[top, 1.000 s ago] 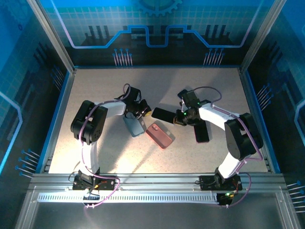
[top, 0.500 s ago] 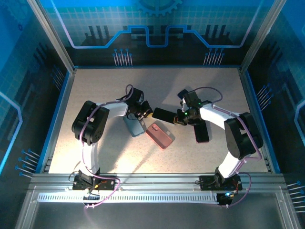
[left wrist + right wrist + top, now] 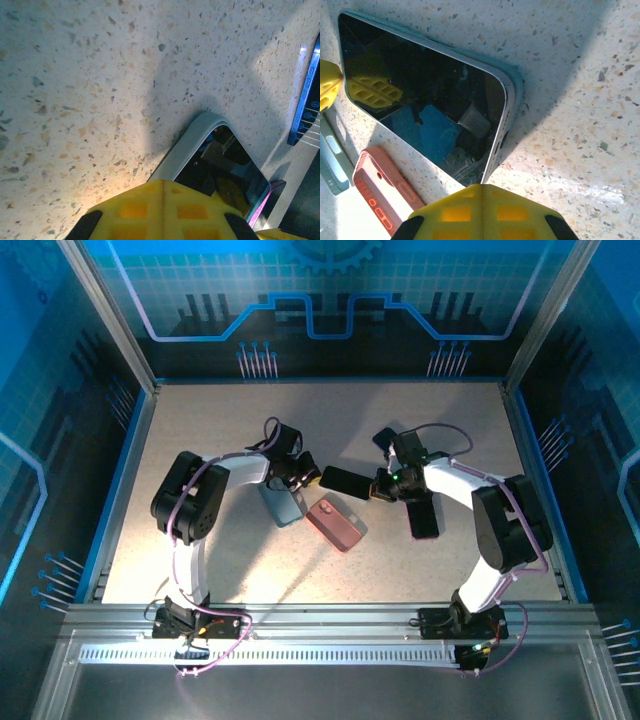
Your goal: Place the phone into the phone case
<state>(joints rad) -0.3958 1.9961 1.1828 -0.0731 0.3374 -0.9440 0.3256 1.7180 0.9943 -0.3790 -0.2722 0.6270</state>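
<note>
A black-screened phone (image 3: 345,481) with a pale blue-green rim lies mid-table, large in the right wrist view (image 3: 420,90). My right gripper (image 3: 378,486) is shut, its yellow tips (image 3: 481,189) almost meeting at the phone's near corner with only a slight gap between them. A grey-blue case (image 3: 283,504) lies to the left; the left wrist view shows the phone's grey rim (image 3: 187,145) around a glossy dark face. My left gripper (image 3: 303,477) is shut too, its tips (image 3: 162,185) at the phone's left end. A red case (image 3: 335,523) lies between them, lower down.
A second black phone (image 3: 424,515) lies under my right forearm. The red case (image 3: 377,192) sits just below the held-at phone, with the grey-blue case's edge (image 3: 329,160) beside it. Cage walls ring the speckled table (image 3: 200,430), which is bare at the back and left.
My left gripper has shifted slightly right toward the phone's end. The right wrist edged a little right. Phone and cases have hardly moved.
</note>
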